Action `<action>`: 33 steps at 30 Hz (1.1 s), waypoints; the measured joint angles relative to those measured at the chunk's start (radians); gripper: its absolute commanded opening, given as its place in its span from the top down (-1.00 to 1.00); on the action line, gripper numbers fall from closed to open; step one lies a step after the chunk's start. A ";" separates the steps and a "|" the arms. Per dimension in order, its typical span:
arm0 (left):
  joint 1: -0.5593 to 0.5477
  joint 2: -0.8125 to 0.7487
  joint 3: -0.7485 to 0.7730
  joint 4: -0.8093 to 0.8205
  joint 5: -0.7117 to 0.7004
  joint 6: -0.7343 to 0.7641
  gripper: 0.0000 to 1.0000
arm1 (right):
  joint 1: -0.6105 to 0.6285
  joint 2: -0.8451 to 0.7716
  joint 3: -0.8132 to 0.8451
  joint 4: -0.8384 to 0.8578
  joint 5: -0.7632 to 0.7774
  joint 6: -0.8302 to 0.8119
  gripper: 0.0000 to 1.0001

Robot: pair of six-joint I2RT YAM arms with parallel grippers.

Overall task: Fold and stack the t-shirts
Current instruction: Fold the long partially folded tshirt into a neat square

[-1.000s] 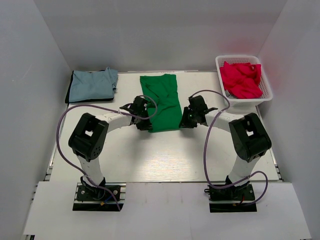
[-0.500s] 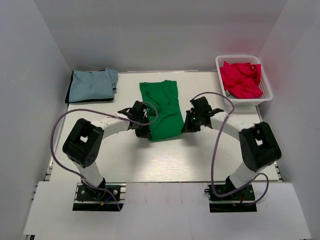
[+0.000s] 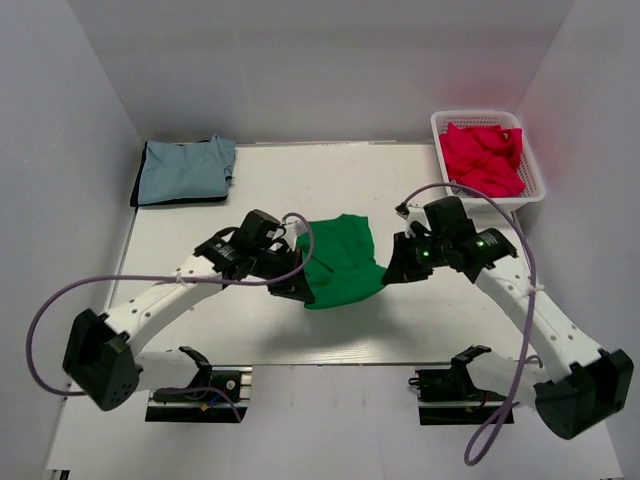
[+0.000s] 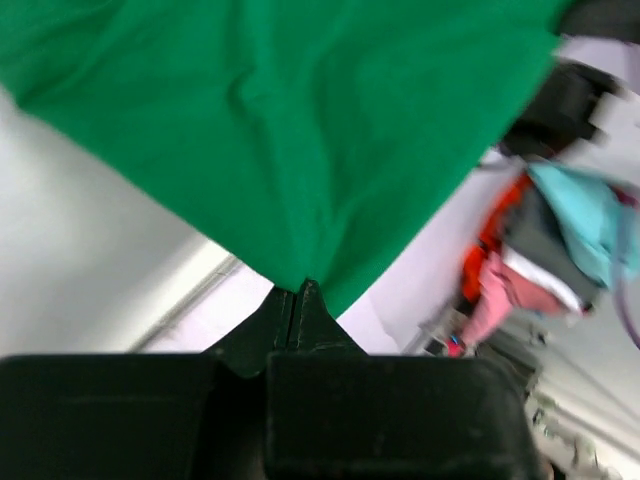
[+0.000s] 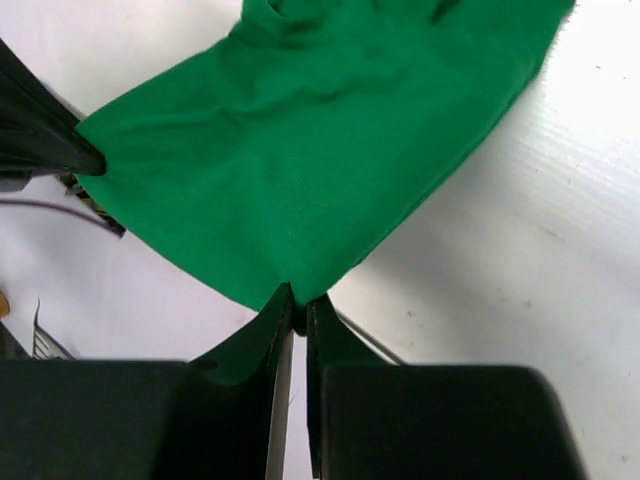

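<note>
- Lifted since a second ago: green t-shirt (image 3: 342, 255) is hanging in the air (edge stretched).
- One corner: my left gripper (image 3: 302, 292) is clamping it.
- Other corner: my right gripper (image 3: 392, 272) is clamping it.

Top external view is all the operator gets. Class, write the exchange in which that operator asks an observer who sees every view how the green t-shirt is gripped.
Operator: From above I can't see the tips. Is cloth pinched on the left?
Observer: Yes. The left wrist view shows the left tool shut on a corner of the green t-shirt.
Operator: And on the right?
Observer: The right wrist view shows the right tool shut on another corner of the same shirt.
</note>
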 measured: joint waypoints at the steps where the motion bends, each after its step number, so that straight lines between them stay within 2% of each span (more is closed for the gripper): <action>1: -0.004 -0.028 -0.003 0.000 0.021 -0.004 0.97 | 0.000 -0.023 0.011 -0.022 -0.005 -0.008 1.00; 5: -0.010 -0.137 -0.005 0.000 0.055 -0.015 0.97 | 0.000 -0.088 0.044 -0.069 -0.019 -0.025 1.00; 9: -0.010 -0.157 -0.005 0.005 0.057 -0.025 1.00 | 0.000 -0.080 0.047 -0.068 -0.014 -0.021 1.00; 16: 0.000 -0.093 -0.001 0.021 0.023 -0.030 1.00 | -0.002 -0.007 0.068 0.005 0.047 0.012 1.00; 25: 0.016 -0.010 0.087 0.021 -0.123 -0.048 1.00 | -0.021 0.092 0.153 0.101 0.112 0.032 1.00; 33: 0.043 0.127 0.173 0.028 -0.160 -0.045 1.00 | -0.047 0.228 0.228 0.144 0.150 0.032 1.00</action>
